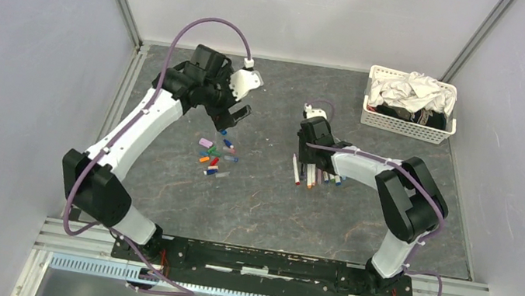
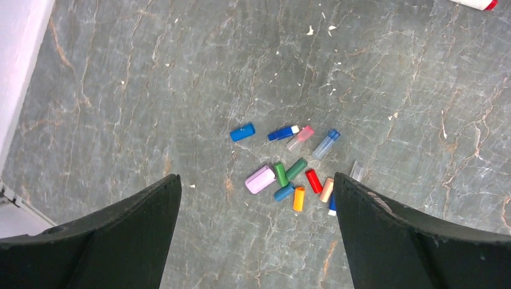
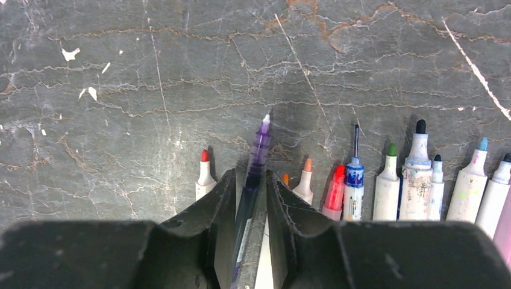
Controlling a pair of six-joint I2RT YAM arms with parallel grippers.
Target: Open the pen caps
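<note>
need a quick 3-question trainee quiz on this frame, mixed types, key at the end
1. True or false: the fingers of the left gripper stand wide apart above the pen caps.
2. Between the fingers of the right gripper lies: A) a purple pen B) a lilac cap C) a cloth.
3. On which arm's side does the white basket sit?
Key: 1 true; 2 A; 3 right.

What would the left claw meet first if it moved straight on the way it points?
Probably the pen caps, perhaps the lilac cap first, lying on the table; depth is unclear.
</note>
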